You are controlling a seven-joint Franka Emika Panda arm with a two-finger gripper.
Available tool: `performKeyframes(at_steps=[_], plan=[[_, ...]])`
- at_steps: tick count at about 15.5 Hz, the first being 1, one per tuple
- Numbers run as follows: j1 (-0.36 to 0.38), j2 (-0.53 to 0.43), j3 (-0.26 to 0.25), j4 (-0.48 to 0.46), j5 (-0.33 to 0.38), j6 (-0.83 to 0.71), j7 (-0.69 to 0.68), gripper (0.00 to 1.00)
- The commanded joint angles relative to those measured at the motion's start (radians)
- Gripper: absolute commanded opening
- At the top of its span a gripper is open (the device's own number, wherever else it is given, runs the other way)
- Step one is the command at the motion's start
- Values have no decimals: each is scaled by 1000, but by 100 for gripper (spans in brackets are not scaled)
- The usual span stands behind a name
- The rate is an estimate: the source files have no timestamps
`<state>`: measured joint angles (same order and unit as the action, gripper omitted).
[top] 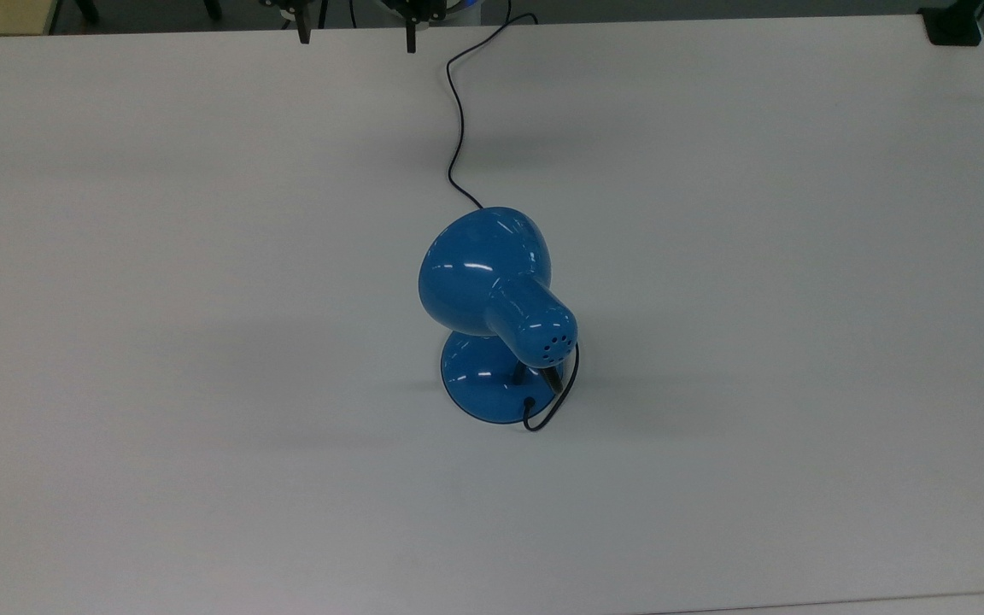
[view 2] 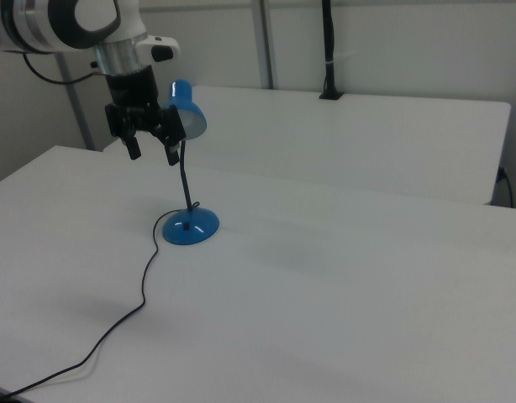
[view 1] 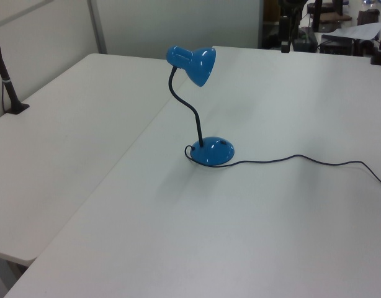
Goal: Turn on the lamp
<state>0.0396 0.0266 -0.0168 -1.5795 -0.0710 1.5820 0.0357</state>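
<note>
The blue lamp [top: 483,273] stands near the middle of the white table [top: 159,342], its bell shade [view 1: 193,62] held up on a bent black neck over the round base [view 1: 212,151]. No glow shows from the shade. Its thin black cord [top: 458,111] runs from the base to the far table edge in the top view. My gripper [view 2: 152,151] hangs open in the air, on the right view's left of the shade [view 2: 186,109] and well above the base [view 2: 191,227]. In the top view the gripper [top: 357,36] shows its two fingertips at the top edge, apart and holding nothing.
A second white table [view 1: 54,124] joins this one along a seam. A black post [view 1: 7,81] is clamped to the second table's far side, and a black clamp [top: 953,26] sits at the corner on the top view's upper right. The cord [view 2: 144,285] snakes across the tabletop.
</note>
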Motion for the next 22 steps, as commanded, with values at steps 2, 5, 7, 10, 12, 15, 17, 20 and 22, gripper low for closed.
performKeyframes(at_steps=[2,5,7,10,12,15,17,20,22], plan=[[2,-4,-5,6,-12,-13,4,100],[2,-2,-5,7,-12,-13,4,100],[2,-2,-5,7,-12,-13,3,100],[2,-4,-5,7,-12,-14,4,100],[2,-4,-5,7,-12,-14,4,100],[2,-4,-5,7,-12,-14,4,100],[2,-4,-5,7,-12,-16,4,100],[3,-4,-5,6,-12,-17,4,100],[3,-4,-5,6,-12,-16,3,91]])
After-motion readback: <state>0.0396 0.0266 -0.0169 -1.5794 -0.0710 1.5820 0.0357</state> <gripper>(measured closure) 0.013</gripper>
